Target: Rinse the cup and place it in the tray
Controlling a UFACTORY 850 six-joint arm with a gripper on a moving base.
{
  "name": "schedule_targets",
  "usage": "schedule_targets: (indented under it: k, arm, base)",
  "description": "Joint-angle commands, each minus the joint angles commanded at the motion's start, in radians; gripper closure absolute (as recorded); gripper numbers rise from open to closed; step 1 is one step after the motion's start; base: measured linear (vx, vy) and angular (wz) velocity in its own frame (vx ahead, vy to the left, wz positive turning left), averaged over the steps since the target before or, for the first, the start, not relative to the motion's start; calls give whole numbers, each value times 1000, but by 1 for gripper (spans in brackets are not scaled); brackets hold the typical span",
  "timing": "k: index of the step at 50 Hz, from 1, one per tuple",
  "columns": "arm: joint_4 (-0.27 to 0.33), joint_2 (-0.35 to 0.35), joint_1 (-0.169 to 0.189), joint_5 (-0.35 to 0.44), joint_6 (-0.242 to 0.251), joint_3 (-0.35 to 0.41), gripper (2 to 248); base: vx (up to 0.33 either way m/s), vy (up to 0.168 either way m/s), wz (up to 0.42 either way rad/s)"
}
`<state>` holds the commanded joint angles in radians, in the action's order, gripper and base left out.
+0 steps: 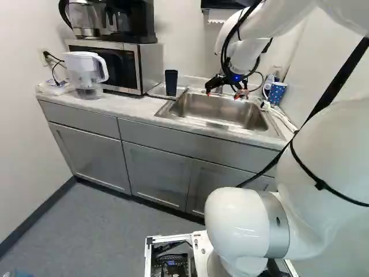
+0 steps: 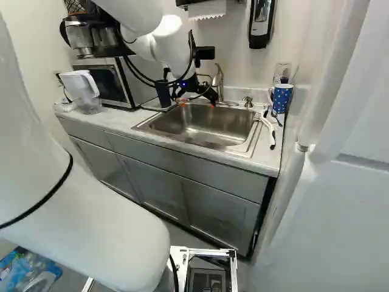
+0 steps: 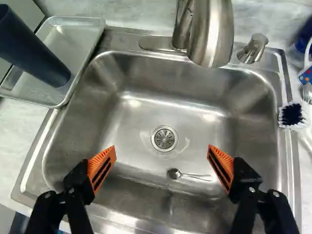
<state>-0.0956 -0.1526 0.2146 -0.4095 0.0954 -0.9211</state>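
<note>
My gripper hangs over the sink in the left base view. In the wrist view the gripper is spread wide, its two orange-padded fingers apart with only the sink basin beneath. A dark cup, also visible as the tall dark cup in the left base view, stands upright on the shallow metal tray beside the sink. The gripper does not touch the cup or tray. The faucet rises at the sink's far edge, ahead of the fingers.
A spoon lies in the basin near the drain. Right of the sink are a brush and a blue dotted mug. Left of the tray stand a microwave and a water pitcher. A soap dispenser hangs on the wall.
</note>
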Motion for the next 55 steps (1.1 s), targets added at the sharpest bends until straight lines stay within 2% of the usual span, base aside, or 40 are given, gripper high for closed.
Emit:
schedule_targets:
  k: [55]
  arm:
    - [0,0,0,0,0,0,3]
  base:
    - [-39,30,0]
